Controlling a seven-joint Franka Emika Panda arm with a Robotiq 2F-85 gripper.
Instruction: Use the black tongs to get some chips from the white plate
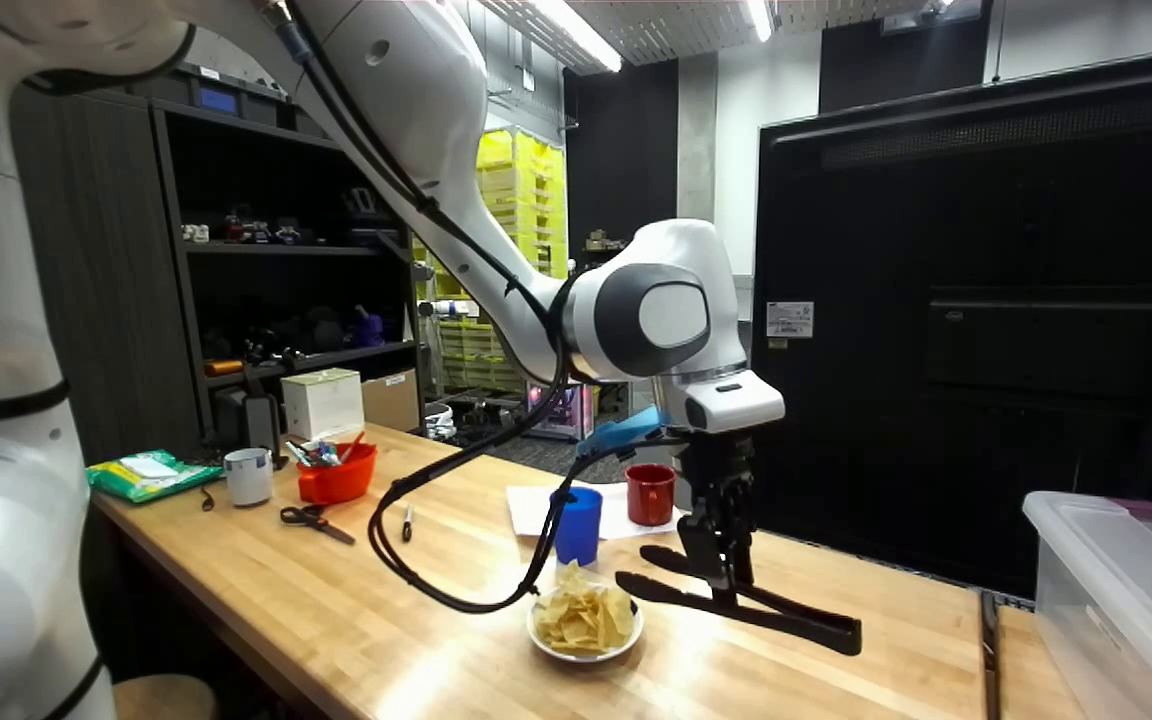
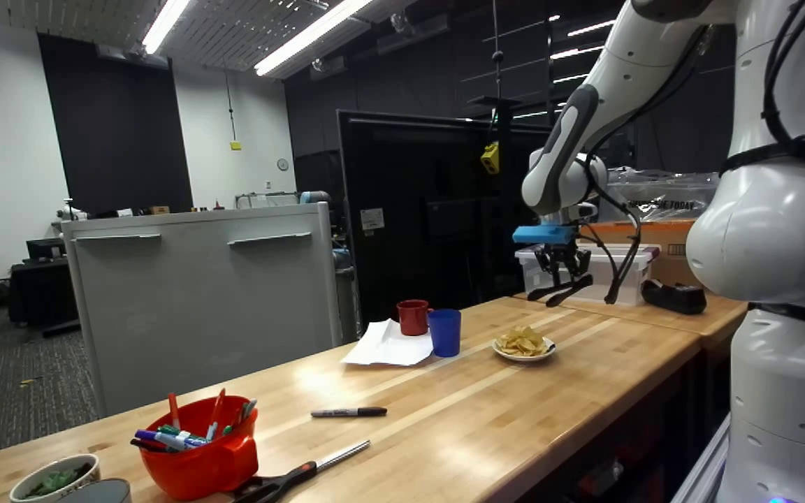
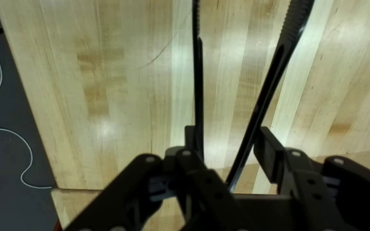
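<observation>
The pincer (image 3: 226, 142) is clamped on the black tongs (image 3: 268, 96) — its two sides against their spread arms — and holds them above the counter (image 1: 786, 690). In an exterior view, lower than the pincer and off to its left, the chips (image 1: 584, 618) sit heaped on the white plate (image 1: 586, 657); the blue cup (image 1: 581, 530) and red mug (image 1: 649, 497) stand leftward too.

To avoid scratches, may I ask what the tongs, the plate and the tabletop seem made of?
Black tongs: perhaps plastic or coated metal, satin, with narrow highlights along the arms. White plate: perhaps ceramic or plastic; its rim looks smooth. Tabletop: wood, apparently varnished, with grain strips and reflections.
</observation>
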